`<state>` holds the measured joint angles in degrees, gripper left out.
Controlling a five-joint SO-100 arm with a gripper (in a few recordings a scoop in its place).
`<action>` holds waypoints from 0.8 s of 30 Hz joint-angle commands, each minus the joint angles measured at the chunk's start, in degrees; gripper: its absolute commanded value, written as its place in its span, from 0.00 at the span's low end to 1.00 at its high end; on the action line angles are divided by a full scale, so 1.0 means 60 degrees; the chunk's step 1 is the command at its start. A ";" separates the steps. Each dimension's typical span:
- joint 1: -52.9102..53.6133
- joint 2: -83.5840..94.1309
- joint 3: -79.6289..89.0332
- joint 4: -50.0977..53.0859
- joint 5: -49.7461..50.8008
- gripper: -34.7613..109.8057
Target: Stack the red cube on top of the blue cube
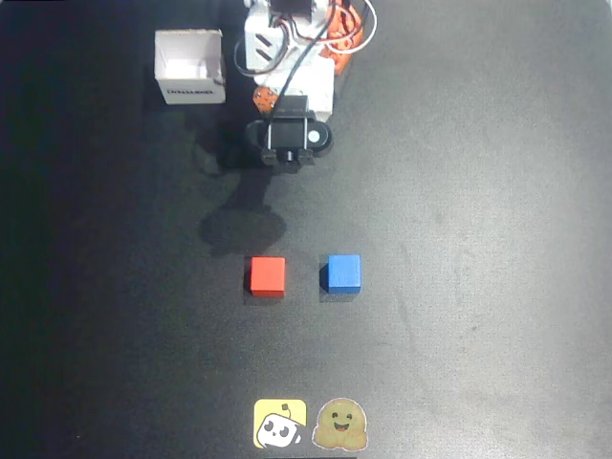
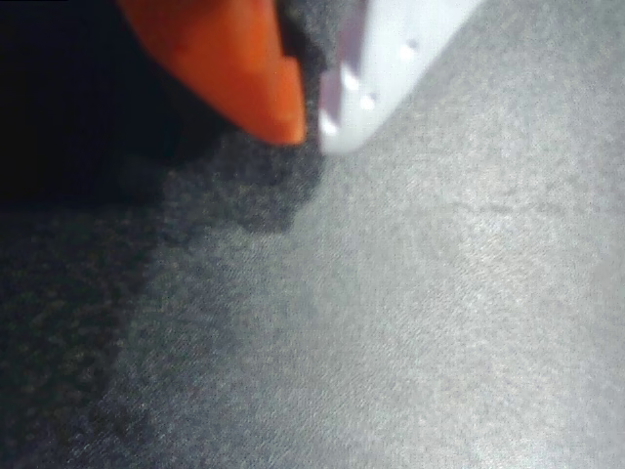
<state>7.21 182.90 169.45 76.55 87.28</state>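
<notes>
Currently: dark bench [image 1: 478,191] bare ahead | arm folded near its base, claw [image 2: 311,122] tips nearly together, gripping nothing | red cube [image 1: 267,276] just beside blue cube [image 1: 342,273], apart, both unstacked, awaiting pickup.

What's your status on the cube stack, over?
Gripper shut, empty, back near base. Red cube beside blue cube, apart, unstacked. Nothing between them.

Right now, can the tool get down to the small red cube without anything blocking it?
Probably yes. The small matte red cube sits apart from the blue cube, bare dark table between it and the arm.
</notes>
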 commanded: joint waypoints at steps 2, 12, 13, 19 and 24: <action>-0.0015 0.0029 -0.0029 0.0029 -0.0029 0.24; -0.0015 0.0029 -0.0029 0.0029 -0.0029 0.24; -0.0015 0.0029 -0.0029 0.0029 -0.0029 0.24; 0.0000 0.0029 -0.0029 0.0029 -0.0015 0.24; 0.0073 0.0029 -0.0029 0.0029 -0.0015 0.24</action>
<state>7.21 182.90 169.45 76.55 87.28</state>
